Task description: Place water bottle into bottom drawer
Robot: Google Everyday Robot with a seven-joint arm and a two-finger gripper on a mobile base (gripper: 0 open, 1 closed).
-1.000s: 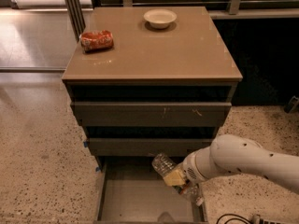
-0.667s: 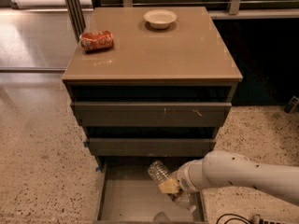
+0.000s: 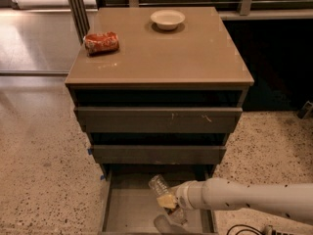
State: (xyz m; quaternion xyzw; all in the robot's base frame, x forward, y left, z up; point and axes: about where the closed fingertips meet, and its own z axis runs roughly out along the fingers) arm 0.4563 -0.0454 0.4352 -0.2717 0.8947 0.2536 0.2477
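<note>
The water bottle [image 3: 160,187], clear plastic, is tilted over the open bottom drawer [image 3: 128,211], its top end pointing up-left. My gripper [image 3: 168,208] comes in from the right on a white arm and is shut on the bottle's middle, just above the drawer's grey floor. The bottle's lower end shows below the gripper.
The brown cabinet top [image 3: 161,53] bears a crushed red can [image 3: 101,42] at the left and a white bowl [image 3: 167,19] at the back. Two upper drawers [image 3: 157,120] stand slightly pulled out above the bottom one. Speckled floor lies on both sides.
The arm has moved left and down with the bottle, bringing it lower into the bottom drawer's opening.
</note>
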